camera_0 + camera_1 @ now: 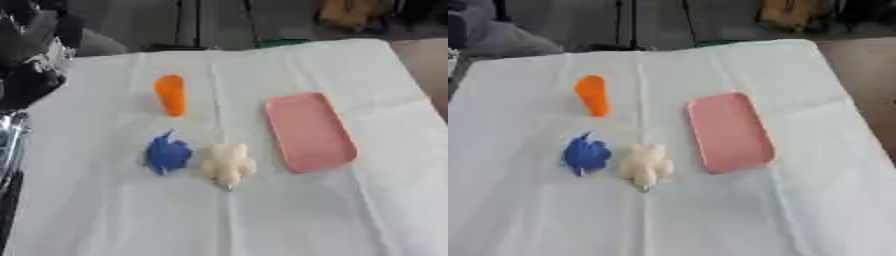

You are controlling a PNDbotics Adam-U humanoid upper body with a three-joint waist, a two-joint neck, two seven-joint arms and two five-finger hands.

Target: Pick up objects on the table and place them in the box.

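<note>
Orange object (171,94) far | blue object (166,154) beside cream object (228,164) | pink tray (310,131) right | left robot hand (31,65) state unclear

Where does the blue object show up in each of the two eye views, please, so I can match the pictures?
Left eye view: the blue object lies left of centre, just left of the cream object.
Right eye view: the blue object sits further left in the picture, again beside the cream object.
Shared landmark: the pink tray, to the right of both in each view.
</note>
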